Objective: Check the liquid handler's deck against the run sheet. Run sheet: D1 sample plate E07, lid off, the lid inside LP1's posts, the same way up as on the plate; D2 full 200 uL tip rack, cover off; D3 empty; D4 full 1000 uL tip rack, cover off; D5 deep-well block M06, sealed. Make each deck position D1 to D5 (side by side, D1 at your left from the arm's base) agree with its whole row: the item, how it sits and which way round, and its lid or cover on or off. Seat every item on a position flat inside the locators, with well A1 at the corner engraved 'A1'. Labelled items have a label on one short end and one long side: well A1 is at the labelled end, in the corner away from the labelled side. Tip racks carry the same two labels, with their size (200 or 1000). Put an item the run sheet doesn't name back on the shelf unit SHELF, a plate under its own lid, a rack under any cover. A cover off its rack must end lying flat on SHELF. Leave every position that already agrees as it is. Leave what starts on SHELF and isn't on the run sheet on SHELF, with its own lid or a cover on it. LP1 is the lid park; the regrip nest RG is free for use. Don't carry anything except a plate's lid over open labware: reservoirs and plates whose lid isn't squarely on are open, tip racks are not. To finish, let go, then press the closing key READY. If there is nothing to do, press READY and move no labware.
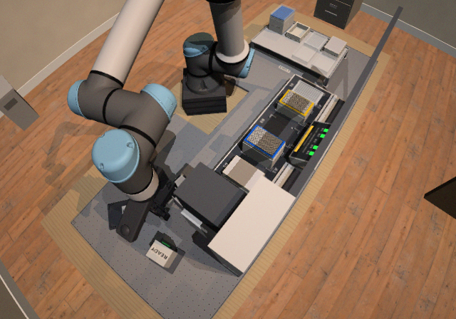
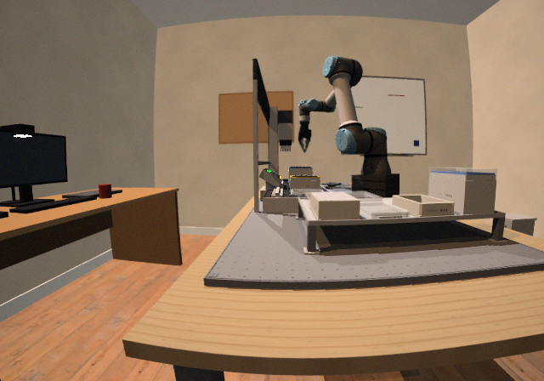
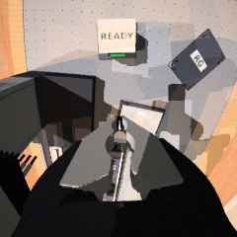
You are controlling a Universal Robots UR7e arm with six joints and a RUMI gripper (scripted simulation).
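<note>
My gripper (image 1: pixel 162 205) is shut and holds nothing. It hangs high above the mat in the exterior view (image 2: pixel 303 145). In the wrist view its fingertips are pressed together over a pale flat rectangle (image 3: pixel 143 118). The READY key (image 1: pixel 162 253) lies on the mat a little past the gripper, and shows with a green bar in the wrist view (image 3: pixel 117 37). The deck holds a white well plate (image 1: pixel 310 90), a yellow-rimmed tip rack (image 1: pixel 296 102), an empty position, a blue-rimmed tip rack (image 1: pixel 264 143) and a grey-topped block (image 1: pixel 243 171).
The RG nest (image 3: pixel 197 59) lies beside the READY key. The handler's dark head (image 1: pixel 209 199) and white housing (image 1: pixel 252 224) stand right next to the gripper. SHELF (image 1: pixel 301 47) at the far end carries a blue-topped box (image 1: pixel 281 18), an open tray (image 1: pixel 297 31) and flat plates.
</note>
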